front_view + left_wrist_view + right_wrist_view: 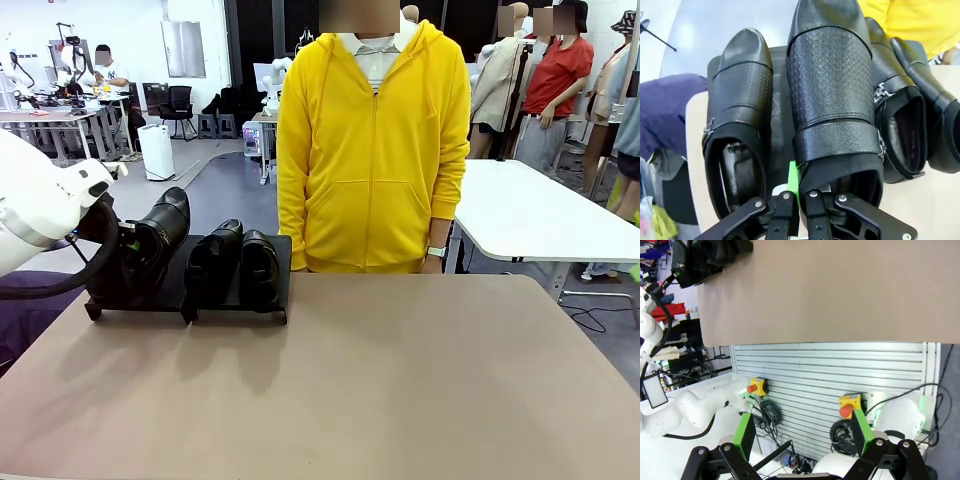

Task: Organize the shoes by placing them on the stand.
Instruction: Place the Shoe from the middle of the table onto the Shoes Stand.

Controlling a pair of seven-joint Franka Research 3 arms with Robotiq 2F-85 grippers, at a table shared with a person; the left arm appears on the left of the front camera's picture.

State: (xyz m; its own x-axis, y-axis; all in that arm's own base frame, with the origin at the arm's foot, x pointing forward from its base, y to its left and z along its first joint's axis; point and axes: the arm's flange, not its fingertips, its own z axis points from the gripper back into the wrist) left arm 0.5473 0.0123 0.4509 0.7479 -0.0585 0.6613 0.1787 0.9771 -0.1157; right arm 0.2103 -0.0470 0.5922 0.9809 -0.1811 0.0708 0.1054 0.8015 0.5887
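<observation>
Bright, even overhead light; soft shadows fall toward the camera on the table (380, 380). Glossy shoes (832, 85) just beyond the left jaws show sheen. Wrist views bend at edges.

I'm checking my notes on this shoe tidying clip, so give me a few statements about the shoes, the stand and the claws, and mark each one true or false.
1. The left claw is shut on the heel rim of a shoe. True.
2. The held shoe lies flat. False: in the front view it is tilted, toe up.
3. The right claw is open and holds nothing. True.
4. Two shoes sit on the right platform of the stand. True.
5. The person is holding a shoe. False: both arms hang down.
</observation>
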